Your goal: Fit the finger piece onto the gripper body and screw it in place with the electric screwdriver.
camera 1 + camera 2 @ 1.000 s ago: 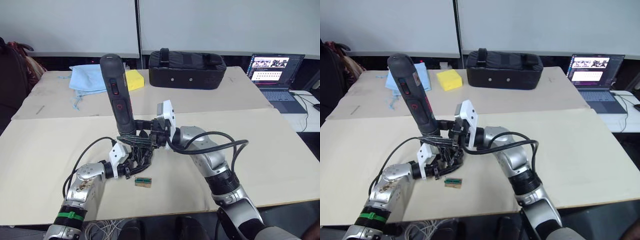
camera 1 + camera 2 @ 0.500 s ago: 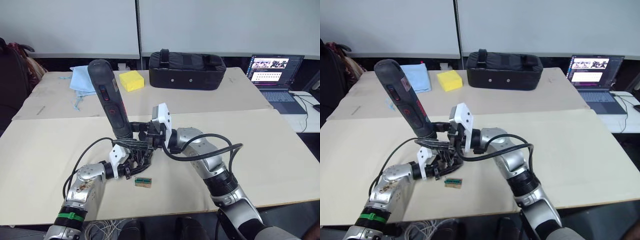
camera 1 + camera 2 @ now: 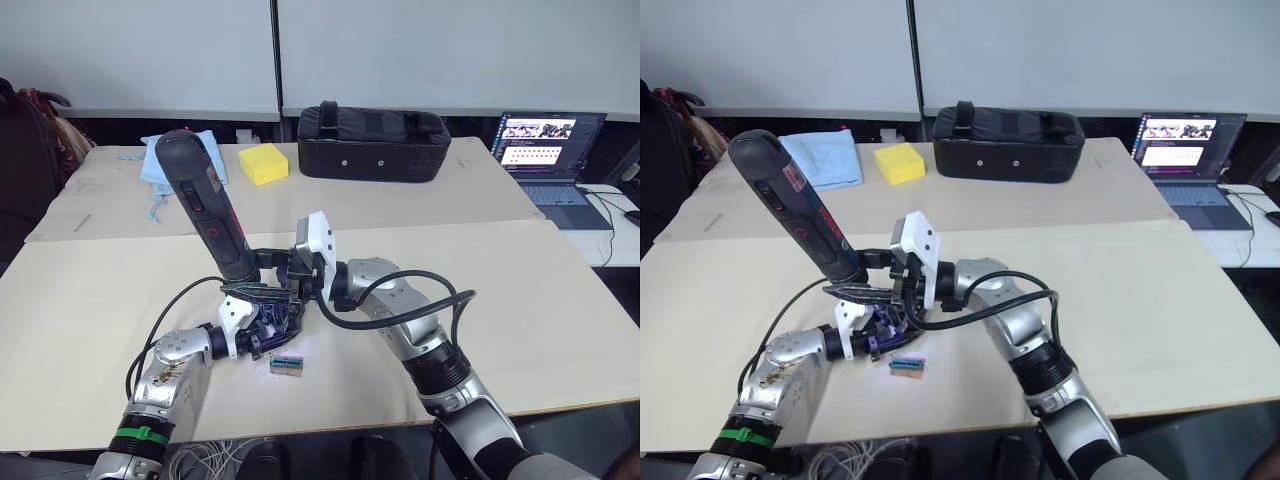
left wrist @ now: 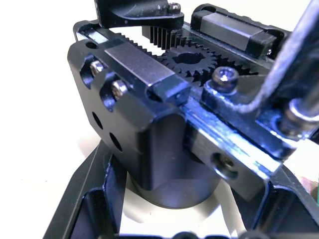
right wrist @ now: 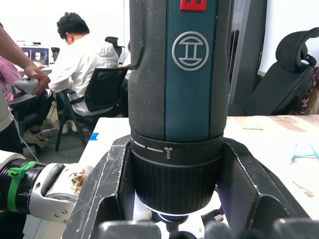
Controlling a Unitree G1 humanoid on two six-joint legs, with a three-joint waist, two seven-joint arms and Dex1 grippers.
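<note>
The counter (image 3: 560, 300) carries a black zipped case (image 3: 372, 140) at its far edge, with a yellow sponge (image 3: 263, 163) and a blue cloth (image 3: 822, 160) beside it and an open laptop (image 3: 550, 150) off to the right. Near the front middle, the electric screwdriver (image 3: 208, 212) leans toward the robot's left, tip down on the gripper body (image 3: 272, 312). The right pincer (image 5: 172, 199) is clamped round the tool's collar; the right wrist view shows a round emblem, a small screw symbol on the collar ring and a red patch (no readable words). That view also takes in people seated on office chairs (image 5: 99, 94) behind. The left pincer (image 3: 262, 325) grips the gripper body; its wrist view shows the toothed racks, a gear and screw heads up close. A small green-and-tan block (image 3: 286, 364) lies just in front.
</note>
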